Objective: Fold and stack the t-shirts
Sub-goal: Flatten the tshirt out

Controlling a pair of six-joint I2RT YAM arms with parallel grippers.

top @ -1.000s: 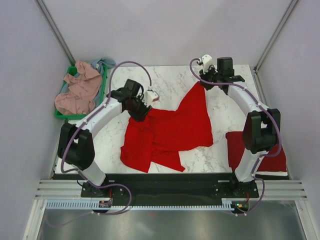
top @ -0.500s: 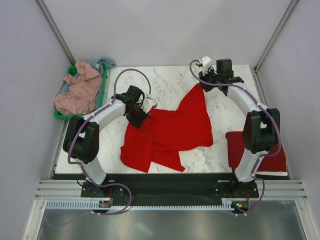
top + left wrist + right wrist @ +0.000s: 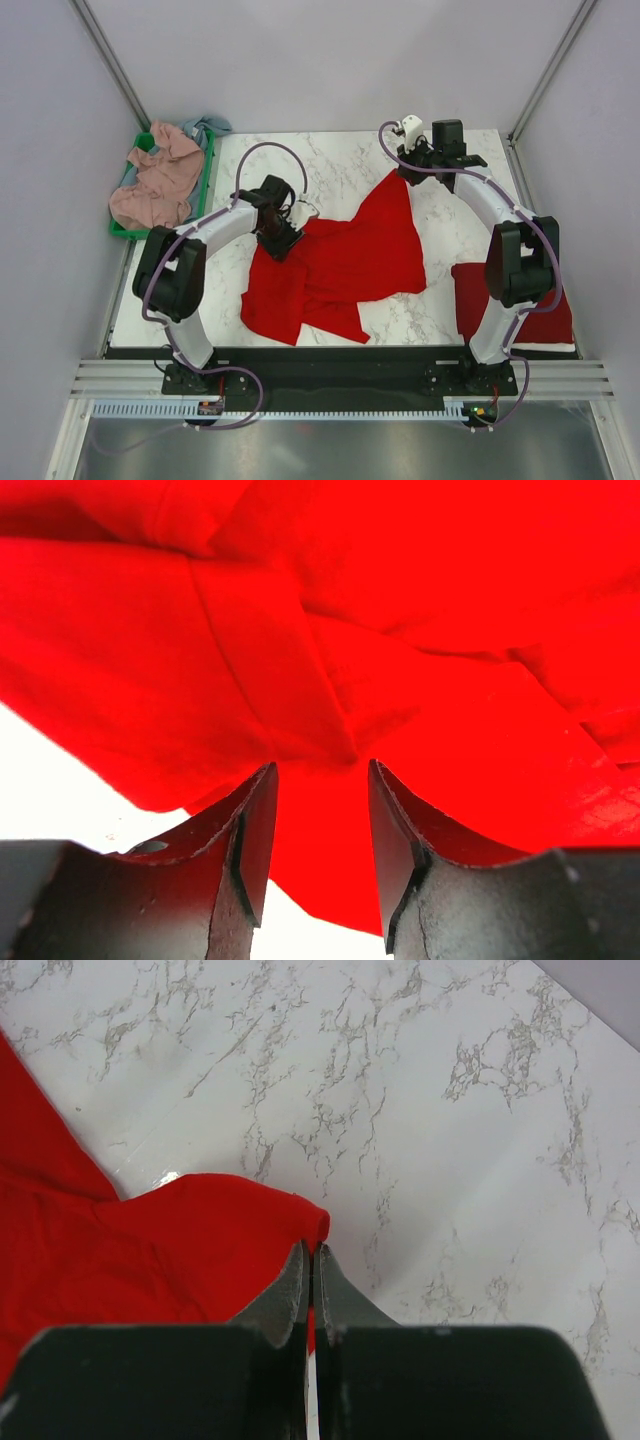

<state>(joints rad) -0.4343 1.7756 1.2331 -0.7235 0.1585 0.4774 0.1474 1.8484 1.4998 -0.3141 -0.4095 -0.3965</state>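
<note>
R gripper (image 3: pixel 312 1245) is pinched tight on a corner of the red t-shirt (image 3: pixel 340 260). The hem bunches right at its fingertips, w/ bare marble table (image 3: pixel 450 1110) beyond them. L gripper (image 3: pixel 320 770) stands abt half open, holding nothing. Shirt cloth lies under and just ahead of its fingers (image 3: pixel 255 810), a fold ridge running up to the gap; contact can't be told. Likely step: grab the far-left edge to spread the shirt. L should close on that edge, then both pull apart evenly.
</note>
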